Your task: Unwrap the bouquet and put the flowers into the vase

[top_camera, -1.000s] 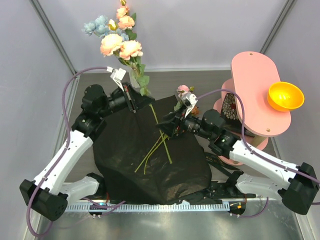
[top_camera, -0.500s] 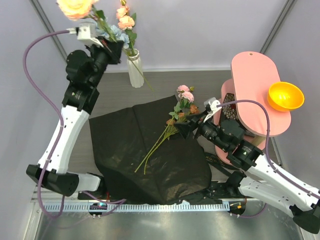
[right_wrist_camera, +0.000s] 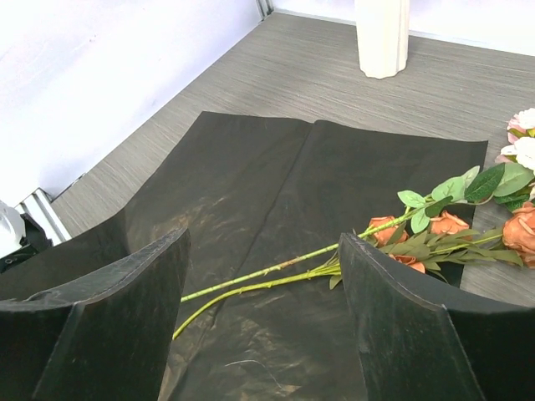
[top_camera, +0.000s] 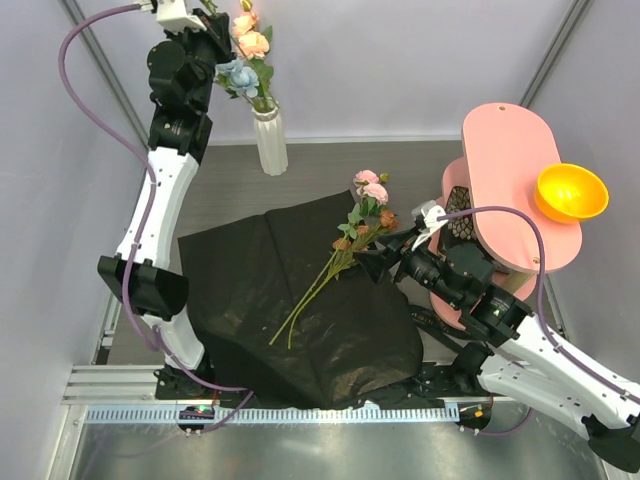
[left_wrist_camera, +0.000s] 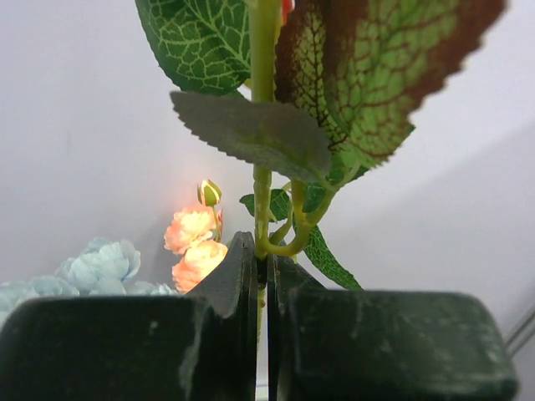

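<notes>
Vase-filling looks in hand: left gripper point(left_wrist_camera: 261, 269), clamped on a flower stem point(left_wrist_camera: 262, 192) high above-left of the vase point(top_camera: 270, 140), must lower it in, while right gripper point(right_wrist_camera: 263, 284), jaws apart, faces remaining flowers point(top_camera: 360, 225) lying right of the vase

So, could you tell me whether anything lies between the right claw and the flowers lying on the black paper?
Nothing visible does. The right claw hangs open well above the loose flowers, whose stems lie bare on the flat black paper; the vase stands well beyond them.
</notes>
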Controlling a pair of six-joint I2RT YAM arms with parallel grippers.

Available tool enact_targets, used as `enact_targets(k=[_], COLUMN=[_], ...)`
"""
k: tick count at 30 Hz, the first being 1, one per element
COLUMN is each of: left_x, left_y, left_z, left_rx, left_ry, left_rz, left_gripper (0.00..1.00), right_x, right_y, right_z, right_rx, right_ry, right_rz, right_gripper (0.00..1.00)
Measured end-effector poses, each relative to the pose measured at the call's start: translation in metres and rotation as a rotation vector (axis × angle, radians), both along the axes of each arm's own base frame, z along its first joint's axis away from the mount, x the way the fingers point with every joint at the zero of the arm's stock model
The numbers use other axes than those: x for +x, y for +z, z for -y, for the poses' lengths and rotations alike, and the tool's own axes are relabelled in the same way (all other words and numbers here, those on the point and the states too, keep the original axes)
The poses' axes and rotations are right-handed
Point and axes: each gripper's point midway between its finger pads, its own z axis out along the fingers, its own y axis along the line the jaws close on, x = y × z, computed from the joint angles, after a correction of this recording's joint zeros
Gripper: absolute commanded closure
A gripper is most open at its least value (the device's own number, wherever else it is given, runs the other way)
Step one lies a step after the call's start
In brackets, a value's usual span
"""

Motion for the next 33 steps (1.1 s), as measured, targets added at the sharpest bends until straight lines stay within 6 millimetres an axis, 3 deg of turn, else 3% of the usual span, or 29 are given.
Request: enact_targets(k=[12, 25, 27, 28, 29, 32, 33], left_x=[0.026, 0.042, 0.049, 0.053, 0.057, 0.068, 0.071], left_y=[-0.004, -0.024, -0.034, -0.039, -0.047, -0.079, -0.091], left_z=[-0.004, -0.008, -0.008, -0.008, -0.007, -0.005, -0.004], left_rx=[0.063, 0.067, 0.067, 0.069, 0.072, 0.082, 0.080], left_ry=[0.064, 0.104, 0.113, 0.115, 0.115, 0.112, 0.108], left_rz=[0.023, -0.009, -0.030, -0.042, -0.064, -0.158, -0.201], left_gripper=[1.00, 0.97, 0.77, 0.63, 0.43, 0.22, 0.20], right_x=[-0.001, 0.001, 0.001, 0.001, 0.002, 0.003, 0.003], right_y=[-0.007, -0.013, -0.014, -0.015, -0.016, -0.020, -0.022], right_z=[0.003, 0.001, 0.001, 0.000, 0.000, -0.003, -0.004], right_rx=[-0.035, -0.056, -0.056, -0.055, -0.053, -0.046, -0.044], right_ry=[-0.003, -0.001, -0.002, -0.002, -0.002, -0.003, -0.005], right_rz=[-0.008, -0.016, -0.022, -0.027, -0.035, -0.062, -0.075], right_gripper=[0.22, 0.22, 0.22, 0.22, 0.22, 0.22, 0.22])
